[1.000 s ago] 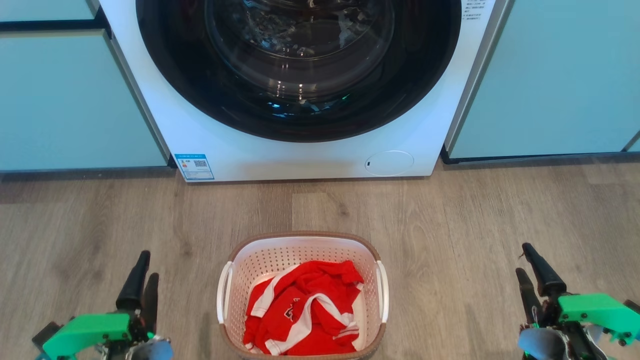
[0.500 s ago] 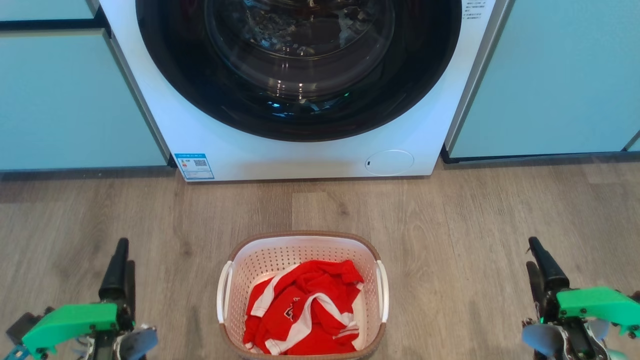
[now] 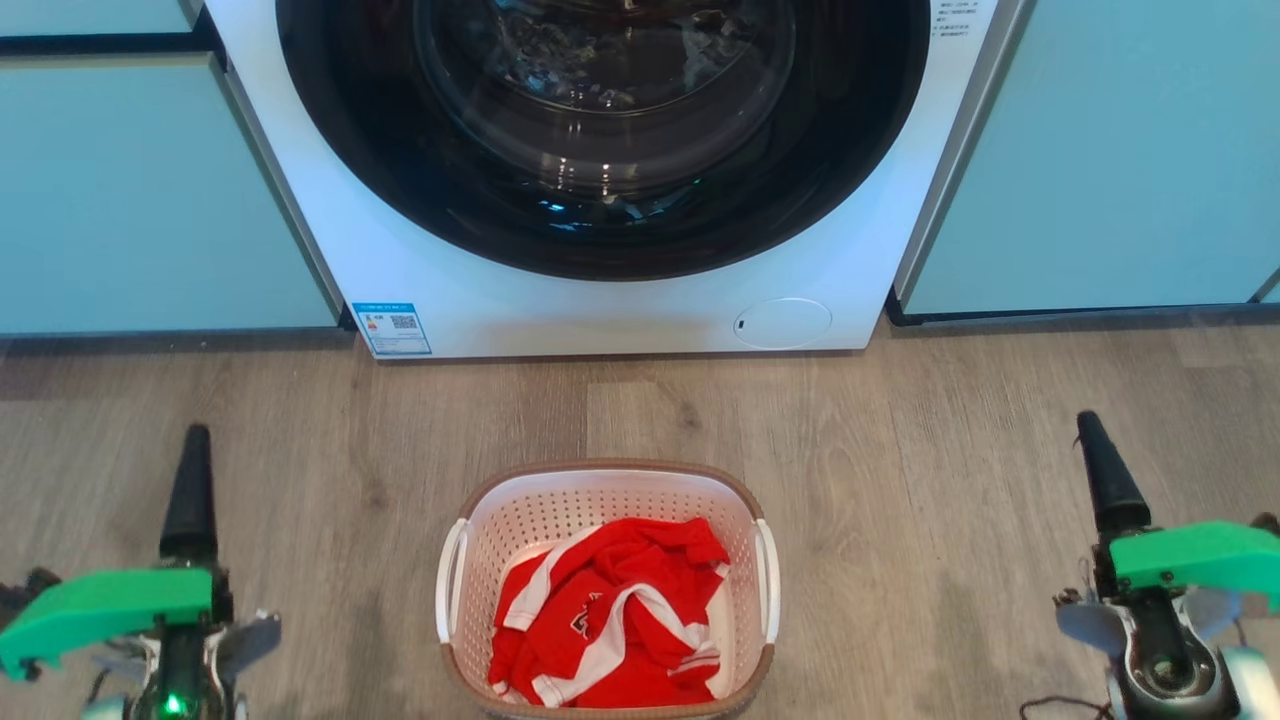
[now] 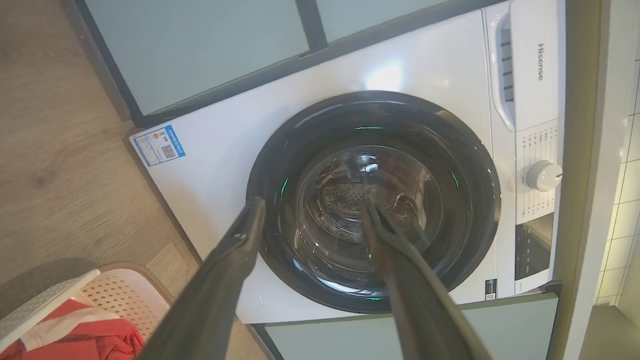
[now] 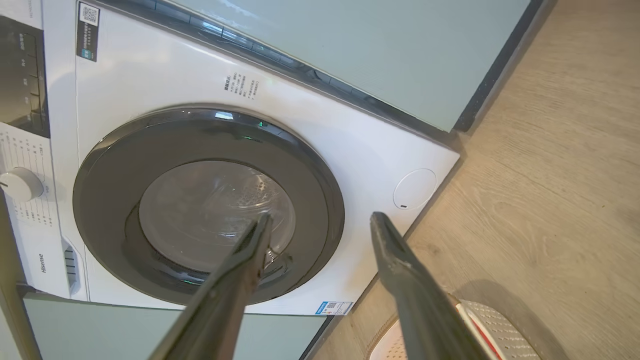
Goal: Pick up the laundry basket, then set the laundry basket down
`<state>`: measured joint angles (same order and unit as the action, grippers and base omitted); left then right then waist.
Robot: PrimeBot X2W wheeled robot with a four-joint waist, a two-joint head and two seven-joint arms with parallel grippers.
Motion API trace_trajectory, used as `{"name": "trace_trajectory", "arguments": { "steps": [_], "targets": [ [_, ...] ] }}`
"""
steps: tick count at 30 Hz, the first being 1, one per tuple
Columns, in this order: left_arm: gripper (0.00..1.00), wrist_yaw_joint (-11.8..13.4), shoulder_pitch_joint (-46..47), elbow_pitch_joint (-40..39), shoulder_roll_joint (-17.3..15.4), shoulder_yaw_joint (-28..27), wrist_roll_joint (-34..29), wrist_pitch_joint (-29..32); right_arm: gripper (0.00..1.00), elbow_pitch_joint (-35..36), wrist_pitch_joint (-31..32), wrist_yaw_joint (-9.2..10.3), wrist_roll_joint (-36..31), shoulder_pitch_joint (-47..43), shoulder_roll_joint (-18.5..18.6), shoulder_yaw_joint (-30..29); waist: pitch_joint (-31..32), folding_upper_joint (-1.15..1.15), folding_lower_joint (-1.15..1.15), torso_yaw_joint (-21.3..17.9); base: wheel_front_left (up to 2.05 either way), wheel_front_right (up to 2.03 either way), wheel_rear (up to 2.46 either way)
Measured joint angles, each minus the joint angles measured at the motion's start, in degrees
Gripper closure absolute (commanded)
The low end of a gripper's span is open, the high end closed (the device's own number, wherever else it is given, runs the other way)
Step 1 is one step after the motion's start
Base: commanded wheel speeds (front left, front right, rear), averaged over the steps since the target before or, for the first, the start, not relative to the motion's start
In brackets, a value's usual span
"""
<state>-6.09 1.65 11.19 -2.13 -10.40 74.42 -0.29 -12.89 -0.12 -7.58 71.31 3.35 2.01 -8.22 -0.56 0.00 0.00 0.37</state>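
The washing machine (image 4: 430, 60) bears the brand name Hisense (image 4: 540, 61) in grey letters near its top edge. A blue label (image 3: 392, 328) with a QR code sits at the lower left corner of its front, but its print is too small to read. The same goes for the lines of small print (image 5: 241, 85) to the right of the door (image 5: 100, 200), the dark QR sticker (image 5: 89, 31), and the black emblem (image 3: 583, 622) on the red garment (image 3: 640, 560) in the laundry basket (image 3: 600, 468).

Basket (image 3: 560, 512) before washer (image 3: 470, 300) — perhaps shirt (image 3: 600, 620) inside.

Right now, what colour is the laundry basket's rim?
Brown rim on the laundry basket; clearest in the head view.
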Motion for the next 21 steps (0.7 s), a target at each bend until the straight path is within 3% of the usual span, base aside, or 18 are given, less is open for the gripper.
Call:
{"name": "trace_trajectory", "arguments": {
  "steps": [21],
  "targets": [
    [0.00, 8.1, 0.8, -12.2, 0.0, 1.9, -20.9, -3.0, 0.00, 7.9, -3.1, 0.00, -20.1, 1.6, 0.0, 1.7, -0.5, 0.00, 0.00, 0.5, 0.00, 0.00, 0.00]
  ]
}}
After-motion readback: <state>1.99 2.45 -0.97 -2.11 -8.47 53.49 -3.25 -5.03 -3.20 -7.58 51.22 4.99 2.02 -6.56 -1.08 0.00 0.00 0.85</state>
